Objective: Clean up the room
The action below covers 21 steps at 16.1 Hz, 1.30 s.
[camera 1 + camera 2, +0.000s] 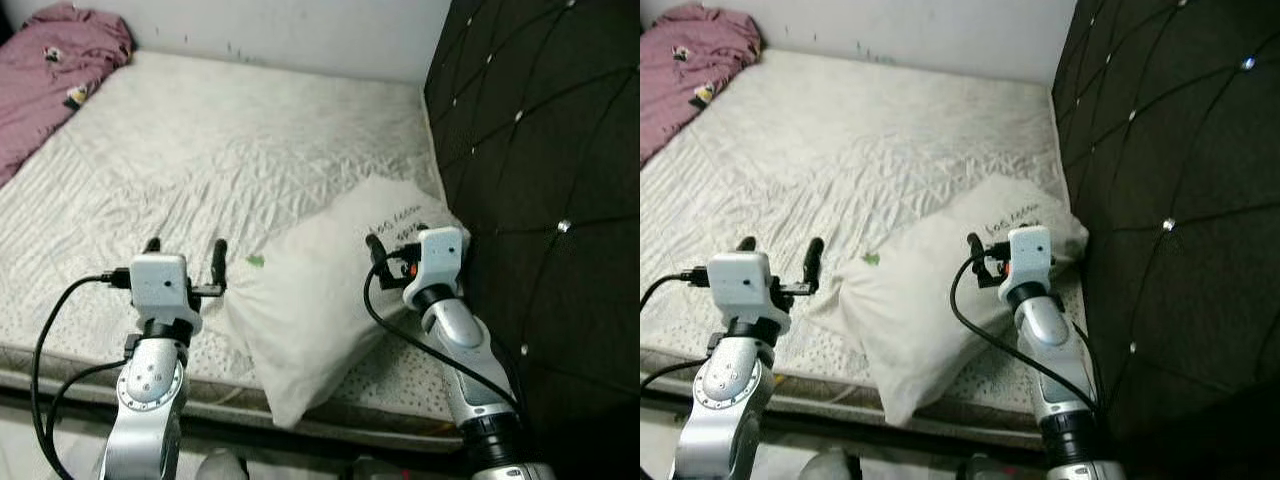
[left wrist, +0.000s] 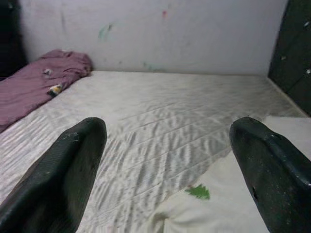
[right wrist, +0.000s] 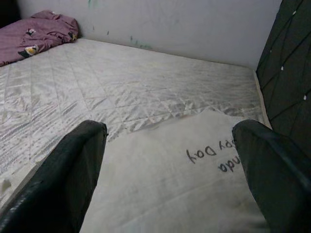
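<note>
Both grippers hover spread over the near edge of the bed. From the left eye view, the left gripper (image 1: 185, 252) has its two black fingers apart and holds nothing, sitting just beside the pillow's near-left corner. The right gripper (image 1: 396, 240) is above the pillow's right end, close to the dark tufted headboard (image 1: 540, 170). The white pillow (image 1: 320, 290) lies askew on the bare quilted mattress (image 1: 200, 150), one corner drooping past the mattress edge, its upper end near the headboard. A crumpled pink blanket (image 1: 50, 70) is heaped well apart at the far left corner.

From the right eye view the layout reads the same: the pillow is between the two arms, with handwriting on its cover near the right gripper.

From the left wrist view, the fingers (image 2: 63, 170) stand wide, with the pillow's corner and a small green mark (image 2: 198, 191) between them.

From the right wrist view, the fingers (image 3: 68, 170) are also wide apart and empty, directly over the pillow's lettered face.

By its slump, the pillow looks light, soft and limp; a pinch mid-face would likely gather only fabric. Corners or an end seam seem the better holds.
</note>
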### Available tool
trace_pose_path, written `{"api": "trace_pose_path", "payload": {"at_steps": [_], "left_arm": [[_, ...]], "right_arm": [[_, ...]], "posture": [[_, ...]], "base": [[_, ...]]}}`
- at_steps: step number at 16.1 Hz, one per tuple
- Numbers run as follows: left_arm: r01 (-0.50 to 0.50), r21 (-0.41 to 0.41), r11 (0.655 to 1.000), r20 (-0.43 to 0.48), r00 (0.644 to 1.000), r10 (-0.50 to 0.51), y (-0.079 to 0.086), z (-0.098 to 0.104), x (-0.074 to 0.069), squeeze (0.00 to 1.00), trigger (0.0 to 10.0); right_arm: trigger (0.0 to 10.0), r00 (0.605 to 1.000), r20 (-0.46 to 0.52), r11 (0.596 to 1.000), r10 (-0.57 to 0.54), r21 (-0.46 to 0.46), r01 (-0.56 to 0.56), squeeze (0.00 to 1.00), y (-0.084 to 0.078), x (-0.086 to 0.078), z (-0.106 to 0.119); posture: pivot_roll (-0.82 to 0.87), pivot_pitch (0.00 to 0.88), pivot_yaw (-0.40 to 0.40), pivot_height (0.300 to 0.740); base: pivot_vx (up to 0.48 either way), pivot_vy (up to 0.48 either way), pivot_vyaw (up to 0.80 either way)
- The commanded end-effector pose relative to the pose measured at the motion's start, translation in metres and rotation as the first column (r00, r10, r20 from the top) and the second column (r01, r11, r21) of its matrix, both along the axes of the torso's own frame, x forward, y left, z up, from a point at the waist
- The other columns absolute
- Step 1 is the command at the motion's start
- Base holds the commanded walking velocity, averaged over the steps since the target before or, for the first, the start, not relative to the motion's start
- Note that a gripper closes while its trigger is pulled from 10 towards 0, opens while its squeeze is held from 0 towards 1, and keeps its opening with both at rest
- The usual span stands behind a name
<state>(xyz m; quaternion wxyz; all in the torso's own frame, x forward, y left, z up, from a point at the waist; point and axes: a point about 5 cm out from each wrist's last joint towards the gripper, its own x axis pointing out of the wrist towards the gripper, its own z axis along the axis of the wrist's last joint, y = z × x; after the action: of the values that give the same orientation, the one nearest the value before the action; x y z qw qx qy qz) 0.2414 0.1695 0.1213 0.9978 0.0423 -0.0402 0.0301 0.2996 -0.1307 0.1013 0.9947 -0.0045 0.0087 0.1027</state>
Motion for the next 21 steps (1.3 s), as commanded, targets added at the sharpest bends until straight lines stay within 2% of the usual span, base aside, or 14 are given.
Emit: {"api": "trace_pose_path", "payload": {"at_steps": [1,4,7,9,12,16,21], "left_arm": [[-0.033,0.011,0.999,-0.009,0.999,0.033,0.004,-0.001,-0.001,0.0,10.0],[-0.121,0.009,0.993,-0.031,0.992,0.121,0.017,-0.004,-0.01,0.0,10.0],[-0.195,0.008,0.981,-0.063,0.979,0.196,0.028,-0.008,-0.021,0.0,10.0],[-0.2,-0.001,0.98,-0.077,0.977,0.199,0.029,-0.01,-0.024,0.0,10.0],[-0.179,-0.015,0.984,-0.088,0.98,0.177,0.027,-0.012,-0.024,0.0,10.0],[-0.172,-0.019,0.985,-0.088,0.982,0.169,0.026,-0.01,-0.024,0.0,10.0],[-0.169,-0.031,0.985,-0.078,0.983,0.166,0.024,-0.004,-0.018,0.0,10.0]], "right_arm": [[10.0,1.0,0.019,1.0,-0.003,-0.001,0.003,0.0,-0.002,0.0,0.006],[10.0,0.997,0.047,0.998,-0.056,0.012,0.056,0.0,-0.006,-0.004,0.017],[10.0,0.995,0.029,0.996,-0.091,0.004,0.091,0.0,-0.011,-0.016,0.013],[10.0,0.994,0.006,0.994,-0.111,0.006,0.111,0.0,-0.017,-0.019,0.011],[10.0,0.995,-0.002,0.995,-0.096,0.01,0.096,0.0,-0.013,-0.021,0.01],[10.0,0.996,-0.009,0.996,-0.087,0.017,0.087,0.0,-0.012,-0.021,0.011],[10.0,0.998,-0.011,0.998,-0.065,0.011,0.065,0.0,-0.009,-0.019,0.012]], "posture": [[0.03,0.066,-0.051,0.671],[0.03,0.058,-0.048,0.671],[0.03,0.054,-0.049,0.671],[0.03,0.056,-0.054,0.671],[0.03,0.06,-0.057,0.667],[0.03,0.073,-0.053,0.611],[0.02,0.088,-0.06,0.606]], "base": [[0.0,0.0,0.0],[0.0,0.0,0.0],[0.0,0.0,0.0],[0.0,0.0,0.0],[0.0,0.0,0.0],[0.0,0.0,0.0],[0.0,0.0,0.0]]}}
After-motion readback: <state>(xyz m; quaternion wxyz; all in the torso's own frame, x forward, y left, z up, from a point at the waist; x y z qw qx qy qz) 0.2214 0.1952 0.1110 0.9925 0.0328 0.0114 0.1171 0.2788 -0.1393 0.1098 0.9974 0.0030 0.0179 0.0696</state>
